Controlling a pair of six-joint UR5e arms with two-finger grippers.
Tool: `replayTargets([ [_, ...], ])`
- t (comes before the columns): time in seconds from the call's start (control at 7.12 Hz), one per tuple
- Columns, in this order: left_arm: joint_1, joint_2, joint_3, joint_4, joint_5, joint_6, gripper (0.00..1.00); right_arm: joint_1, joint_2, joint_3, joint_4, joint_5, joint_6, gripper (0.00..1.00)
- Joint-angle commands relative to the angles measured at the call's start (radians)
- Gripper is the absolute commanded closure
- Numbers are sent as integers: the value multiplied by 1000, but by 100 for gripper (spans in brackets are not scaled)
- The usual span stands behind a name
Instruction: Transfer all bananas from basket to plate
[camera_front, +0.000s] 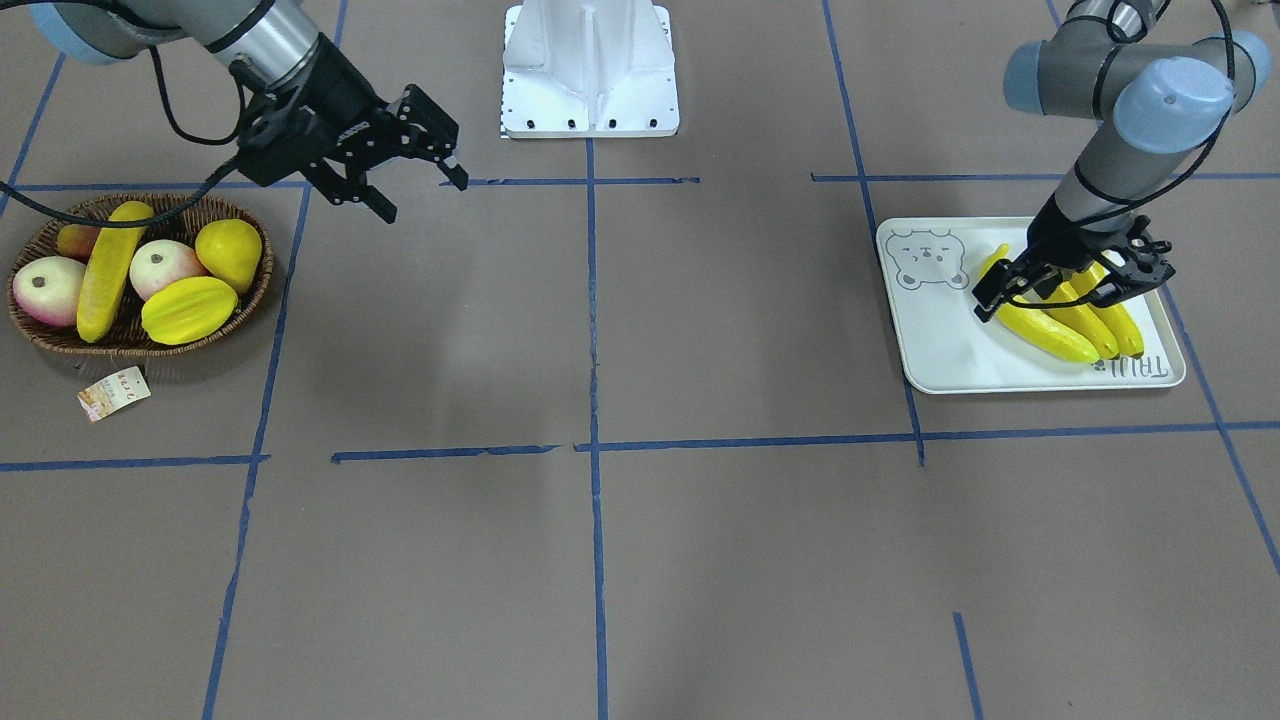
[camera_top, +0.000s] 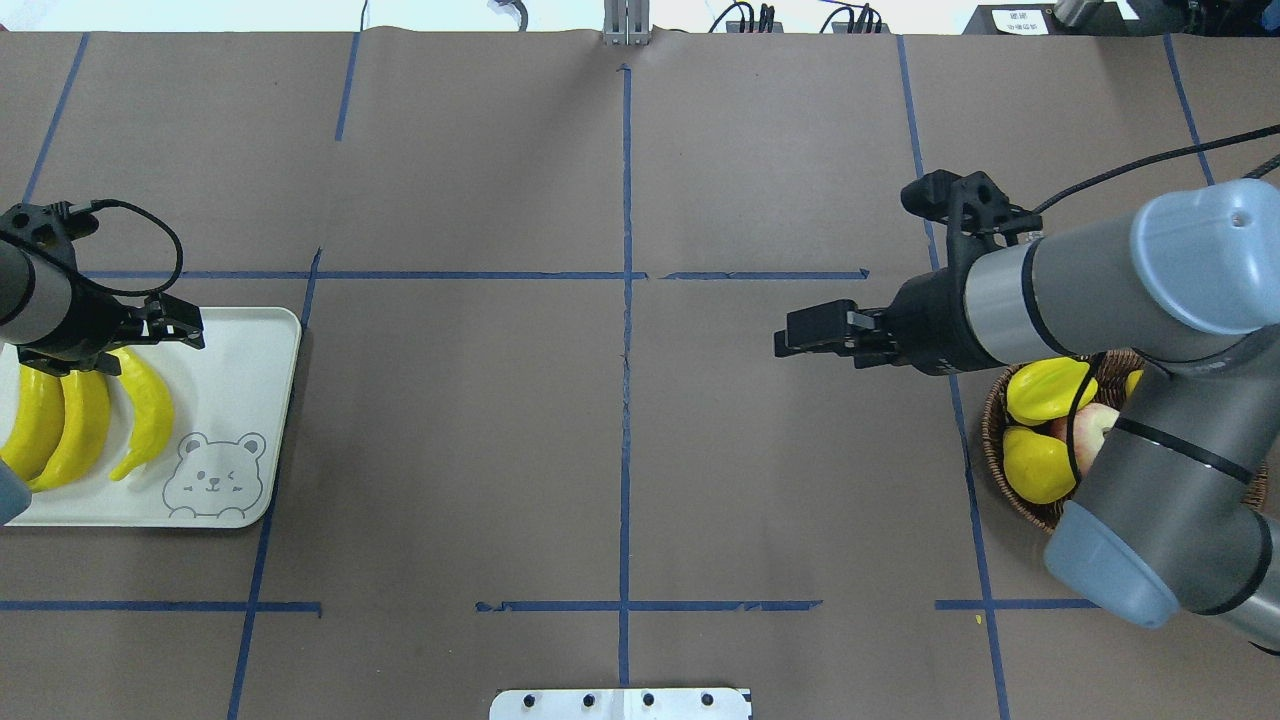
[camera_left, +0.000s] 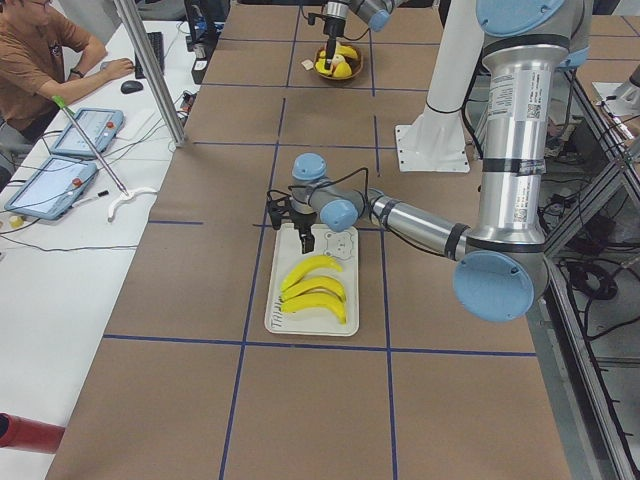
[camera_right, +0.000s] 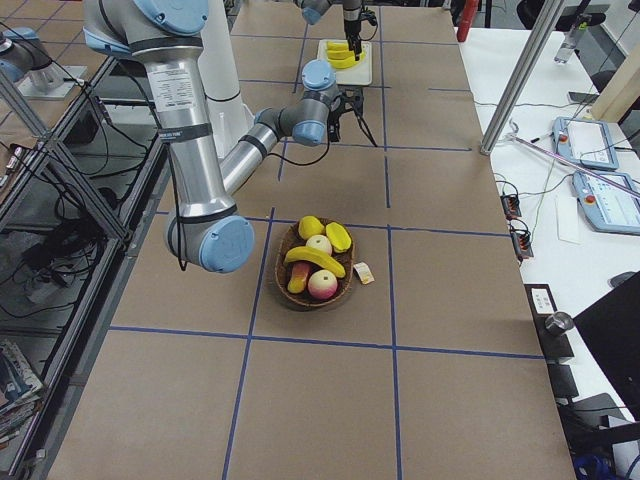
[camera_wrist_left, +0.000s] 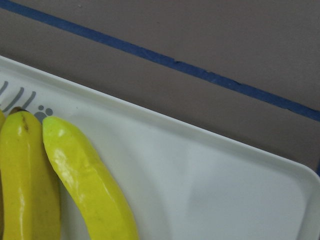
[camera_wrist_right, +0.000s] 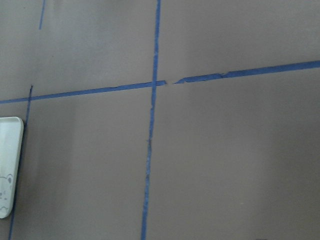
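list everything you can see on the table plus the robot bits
plate: one, pale, bear print, robot's left side
basket: one, brown wicker, robot's right side
bananas: four, yellow, three on plate, one in basket
starfruit: one, yellow, in basket
pear-shaped fruit: one, yellow, in basket
other fruit: three, pink to orange, in basket
tag: one, paper, beside basket
left gripper: black, open, over plate's bananas
right gripper: black, open, empty, near basket

Three bananas (camera_front: 1050, 335) lie side by side on the plate (camera_front: 950, 345), a fourth banana (camera_front: 105, 280) in the basket (camera_front: 60, 345).
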Motion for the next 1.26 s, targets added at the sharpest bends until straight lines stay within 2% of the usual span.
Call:
replayTargets([
  [0.0,0,-62,-143,211,-19,-3,1,50,-177,53,3,37,-47,0],
  [0.14,0,-106,-145,248,-19,-8,1,95,-247,67,4,73,-47,0],
  [0.28,1,-125,-145,251,-19,-23,1,166,-316,64,9,135,-132,0],
  [0.42,8,-152,-142,251,-17,-78,1,202,-395,55,0,149,-283,0],
  [0.56,12,-171,-146,253,-17,-113,1,219,-422,31,-5,142,-376,0],
  [0.84,38,-188,-139,251,-10,-149,1,222,-425,37,-164,107,-490,0],
  [0.98,44,-193,-139,251,-10,-152,1,198,-428,38,-234,44,-541,0],
  [1.12,44,-194,-139,251,-10,-152,1,190,-433,38,-294,22,-602,0],
])
